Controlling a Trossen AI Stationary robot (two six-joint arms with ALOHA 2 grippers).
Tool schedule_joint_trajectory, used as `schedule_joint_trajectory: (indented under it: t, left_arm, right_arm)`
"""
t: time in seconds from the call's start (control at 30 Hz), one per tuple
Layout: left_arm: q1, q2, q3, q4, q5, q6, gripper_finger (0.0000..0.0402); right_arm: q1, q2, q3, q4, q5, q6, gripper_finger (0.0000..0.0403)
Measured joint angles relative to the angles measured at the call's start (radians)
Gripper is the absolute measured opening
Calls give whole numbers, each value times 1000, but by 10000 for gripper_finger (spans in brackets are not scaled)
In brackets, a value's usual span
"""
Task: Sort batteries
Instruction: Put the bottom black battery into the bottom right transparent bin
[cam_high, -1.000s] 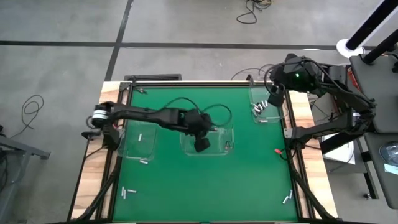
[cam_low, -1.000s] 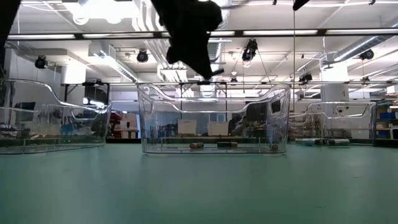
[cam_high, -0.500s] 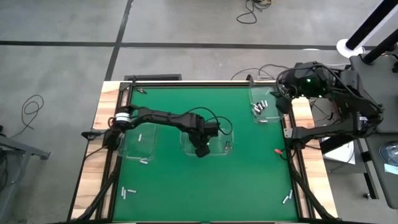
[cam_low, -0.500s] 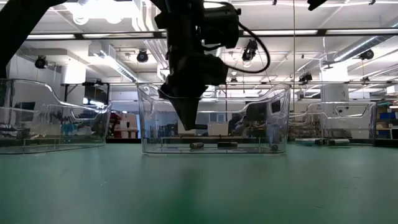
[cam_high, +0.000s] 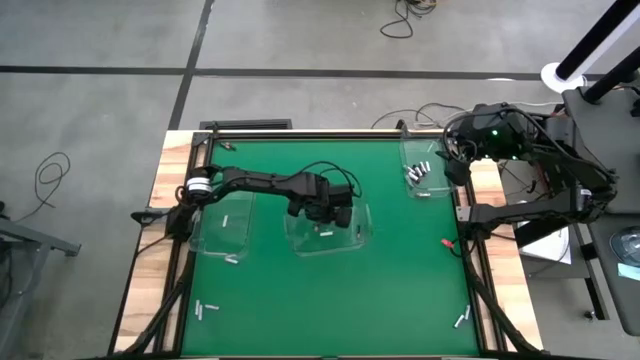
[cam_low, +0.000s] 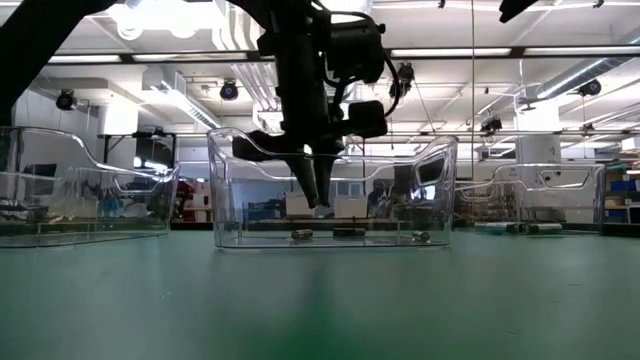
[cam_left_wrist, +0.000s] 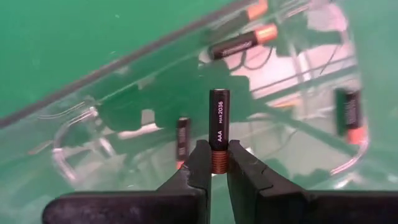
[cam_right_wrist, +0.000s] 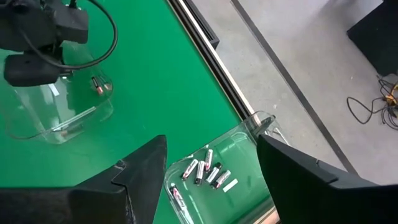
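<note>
While the high view shows the left gripper (cam_high: 322, 212) reaching into the clear plastic middle bin (cam_high: 358, 240) on the green table (cam_high: 400, 290), the right gripper (cam_high: 452, 152) waits beside the clear far-right bin (cam_high: 425, 190), its fingers spread wide in the right wrist view. In the low view the fingertips hang inside the middle bin, above the dark batteries (cam_low: 345, 233) on its floor. The left wrist view shows the jaws clamped on the copper end of a slim black AAA battery (cam_left_wrist: 219, 129); I judge a low, gentle release keeps it inside.
</note>
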Motion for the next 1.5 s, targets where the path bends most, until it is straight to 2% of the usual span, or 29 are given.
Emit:
schedule_joint_trajectory:
  t: [0.3,0.63,0.83,1.0,1.2,1.37,1.5]
  left_arm:
    - [-1,1,102,3,-29,-46,13]
    - [-35,21,112,83,-4,-270,13]
    - [-62,75,135,99,-4,-373,13]
    - [-61,137,134,35,0,-395,19]
    - [-39,185,150,23,56,-322,50]
    - [-37,182,153,22,56,-270,94]
    - [-35,177,198,-86,52,-203,140]
  right_arm:
    - [0,-2,0,0,0,9,236]
    - [0,-2,0,-1,0,16,249]
    - [0,-2,0,-1,-1,5,240]
    - [0,-3,0,-3,-1,0,234]
    - [0,-21,0,-11,-1,1,239]
    - [0,-33,0,-9,0,39,255]
    - [0,-39,0,-9,0,41,268]
